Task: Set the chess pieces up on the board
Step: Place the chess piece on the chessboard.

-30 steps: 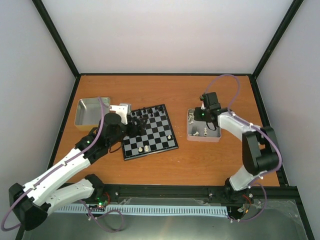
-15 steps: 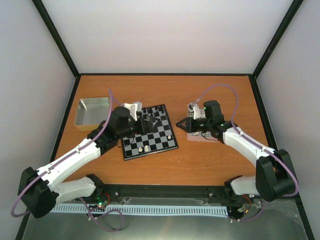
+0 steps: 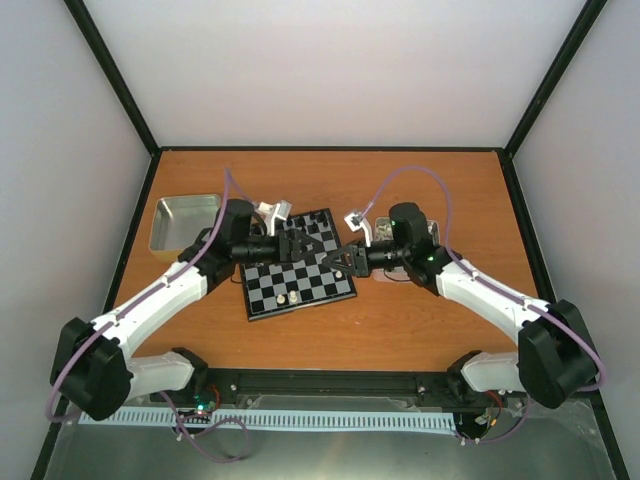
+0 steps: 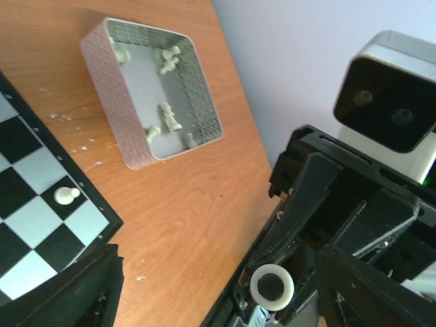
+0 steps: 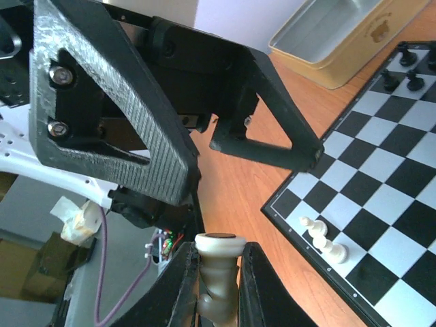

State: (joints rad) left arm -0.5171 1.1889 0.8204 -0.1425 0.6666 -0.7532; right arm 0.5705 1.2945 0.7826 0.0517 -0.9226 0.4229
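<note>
Arms have swung inward within the last second. The right claw (image 3: 346, 258), which was over the right tray (image 4: 119, 109), now reaches across to the right edge of the board (image 3: 300, 285). The left claw (image 3: 308, 246) has come off the board's far-left corner to meet it, nearly tip to tip. The right claw is clenched on one cream piece (image 5: 219, 269), gripped between its fingers. The left claw stands released, its jaws wide apart and facing that piece, holding nothing. I judge that a piece has been fetched from the tray and is about to be either passed across or set on a square. It is not yet on the board.

Counts: two arms and two trays on the bench (image 3: 400, 330). The left tray (image 3: 185, 198) shows no pieces in it. The right tray holds six or seven cream pieces, several lying on their sides. On the board, a lone cream pawn (image 4: 66, 195) stands by the corner nearest the right tray. A cream cluster (image 3: 287, 296) of two or three sits close together on the near row. Black pieces (image 5: 402, 68) crowd the far row; at least four show, and the arms hide the rest. Most of the cream side, by my estimate, remains to be placed.
</note>
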